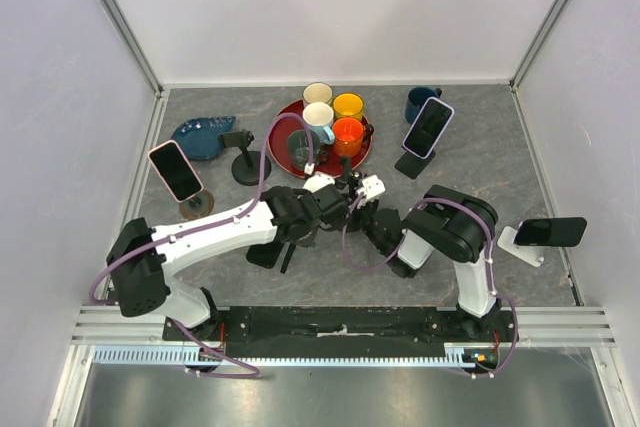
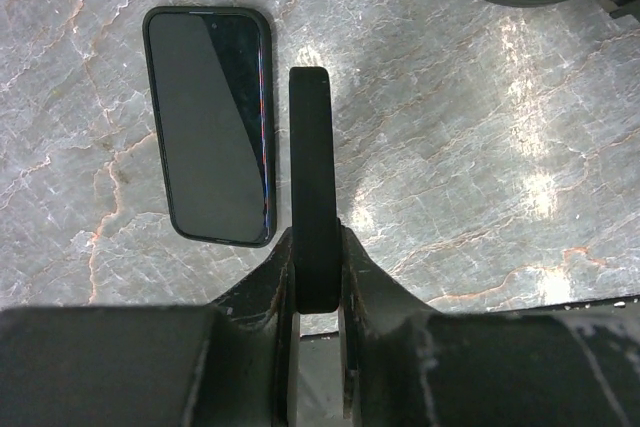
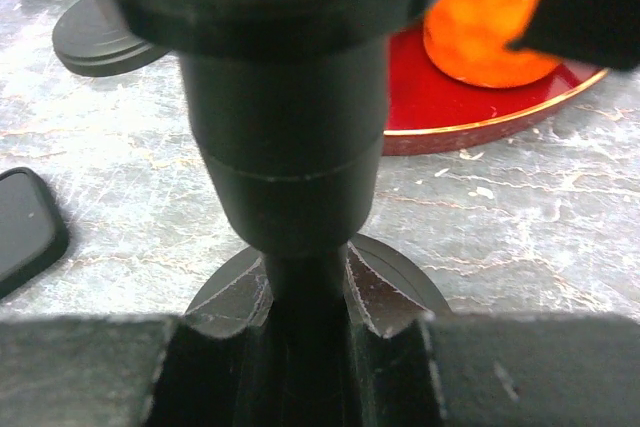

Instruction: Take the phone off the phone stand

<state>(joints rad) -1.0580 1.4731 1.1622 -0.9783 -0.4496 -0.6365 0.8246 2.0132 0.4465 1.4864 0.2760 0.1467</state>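
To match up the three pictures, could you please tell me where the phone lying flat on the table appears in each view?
Top external: the phone is left of centre, just below the left forearm and partly hidden by it.
Left wrist: the phone is upper left, in full view, alongside the phone held edge-on in the left gripper.
Right wrist: only a corner of the phone shows, at the left edge.
Shared landmark: the black stand in the right gripper.

bright, even light from above; shadows in the top view are soft and short. white glare patches sit on the desk [image 2: 520, 177] and streak the phone [image 2: 210, 127] screen. close up, the phone stand [image 3: 290, 147] is blurred and the orange cup [image 3: 490, 17] blown out.
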